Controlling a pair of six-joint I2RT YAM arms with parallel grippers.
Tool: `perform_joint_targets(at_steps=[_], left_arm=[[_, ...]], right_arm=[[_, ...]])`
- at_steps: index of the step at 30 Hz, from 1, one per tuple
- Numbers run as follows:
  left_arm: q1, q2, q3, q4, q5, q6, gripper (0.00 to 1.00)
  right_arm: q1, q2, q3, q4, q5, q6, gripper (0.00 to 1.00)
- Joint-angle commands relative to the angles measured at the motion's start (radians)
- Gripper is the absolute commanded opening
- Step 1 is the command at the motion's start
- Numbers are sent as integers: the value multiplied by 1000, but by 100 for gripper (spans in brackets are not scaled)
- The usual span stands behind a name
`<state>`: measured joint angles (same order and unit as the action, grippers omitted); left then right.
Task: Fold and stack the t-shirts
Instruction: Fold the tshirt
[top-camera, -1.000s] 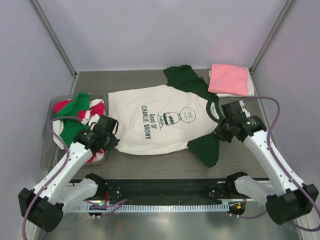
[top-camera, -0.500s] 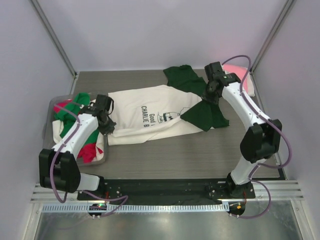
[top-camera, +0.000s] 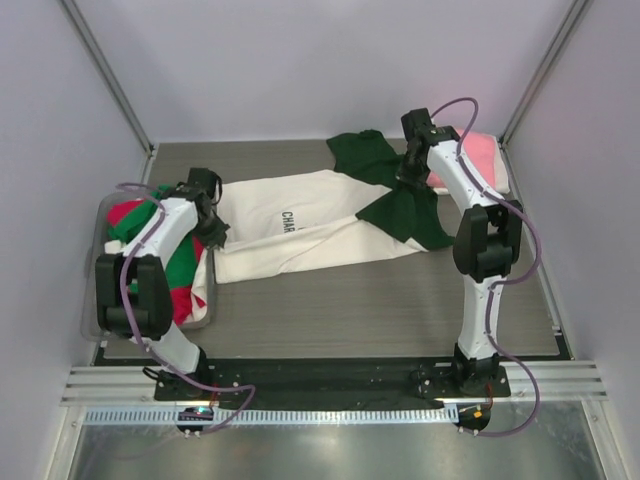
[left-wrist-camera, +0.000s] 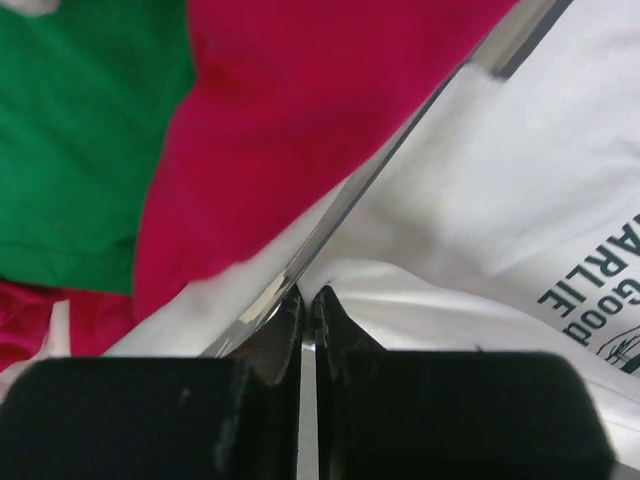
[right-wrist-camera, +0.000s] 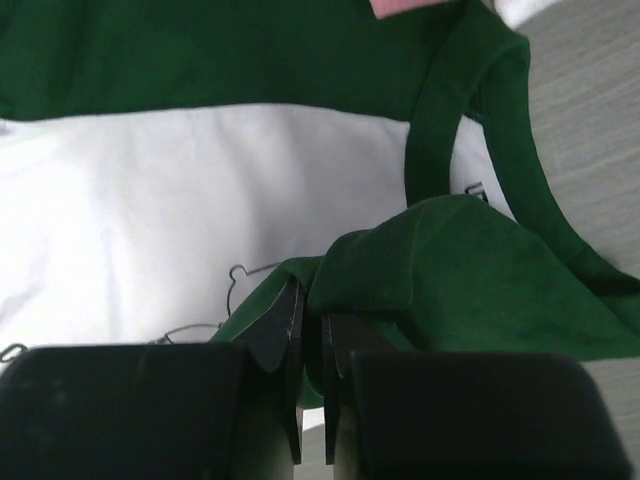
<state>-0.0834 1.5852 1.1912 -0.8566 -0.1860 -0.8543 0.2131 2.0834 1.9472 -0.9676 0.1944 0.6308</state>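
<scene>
My left pincer (left-wrist-camera: 307, 298) is clamped on the t-shirt (top-camera: 300, 235) at its hem end and my right pincer (right-wrist-camera: 311, 292) on its green sleeve (top-camera: 405, 215), with its long axis stretched between them.

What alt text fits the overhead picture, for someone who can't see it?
A white shirt with green sleeves lies doubled over on a grey table, a robot's left gripper pinching its hem and the right gripper a sleeve. A tub of red and green shirts sits left; a folded pink shirt rear right.
</scene>
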Motion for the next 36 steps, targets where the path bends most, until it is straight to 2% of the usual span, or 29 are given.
perform_joint_targets(at_steps=[1,2,3,4,5,6,8,9,10,12,15,17,19,24,29,32,34,35,36], left_arm=[[17,80,73,13,-17,54,4],[19,96,85,21,-6,57,7],[22,111,117,22,3,61,11],[20,148,139,16,31,64,23],[22,162,162,-8,51,70,30],[22,168,197,-18,69,87,44],[20,128,196,-10,106,92,54],[20,105,176,-1,112,95,58],[22,84,163,8,115,95,62],[20,18,136,4,117,95,63],[19,-62,73,2,126,87,63],[17,-99,30,19,129,83,62],[16,-143,-30,34,137,78,62],[13,-215,-149,76,163,67,61],[11,-232,-197,90,172,67,60],[11,-240,-214,99,163,64,60],[11,-243,-220,105,158,61,59],[11,-245,-225,106,152,60,59],[10,-251,-226,108,142,55,59]], right_arm=[[-15,53,107,-2,-1,-28,11],[-20,72,128,-9,-1,-34,16],[-21,89,149,-17,-1,-39,29],[-27,125,197,-28,-3,-45,57],[-34,138,222,-66,2,-49,67],[-37,144,242,-81,31,-59,85],[-53,86,198,-80,56,-65,91],[-58,49,152,-56,56,-66,91],[-64,-41,37,-28,51,-69,91],[-84,-135,-98,64,36,-62,90],[-125,-342,-472,213,-38,-37,82],[-155,-443,-600,307,-105,-23,80],[-198,-476,-741,354,-157,-17,75],[-254,-444,-861,447,-227,-23,73],[-273,-378,-867,518,-213,-28,68],[-285,-347,-857,552,-205,-39,60],[-290,-345,-850,558,-199,-49,50],[-293,-352,-852,558,-199,-55,37],[-294,-379,-866,553,-166,-59,30]])
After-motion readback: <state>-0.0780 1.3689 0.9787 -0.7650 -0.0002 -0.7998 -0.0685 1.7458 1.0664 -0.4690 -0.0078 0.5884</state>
